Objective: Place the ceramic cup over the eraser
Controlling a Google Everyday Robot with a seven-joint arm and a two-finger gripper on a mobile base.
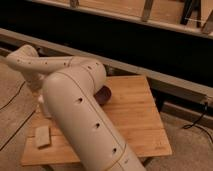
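Beyond the one flat tan rectangular block (42,136) hangs the gripper (43,104), grip impossible to tell; one dark maroon bowl (103,95) sits to the block's right.

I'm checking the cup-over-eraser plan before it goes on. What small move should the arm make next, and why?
Probably a slow, short descent of the gripper. It hangs at the left edge of the wooden table, beyond the tan block and well away from the maroon bowl. The robot's arm hides the cup, so I'd keep the move small.
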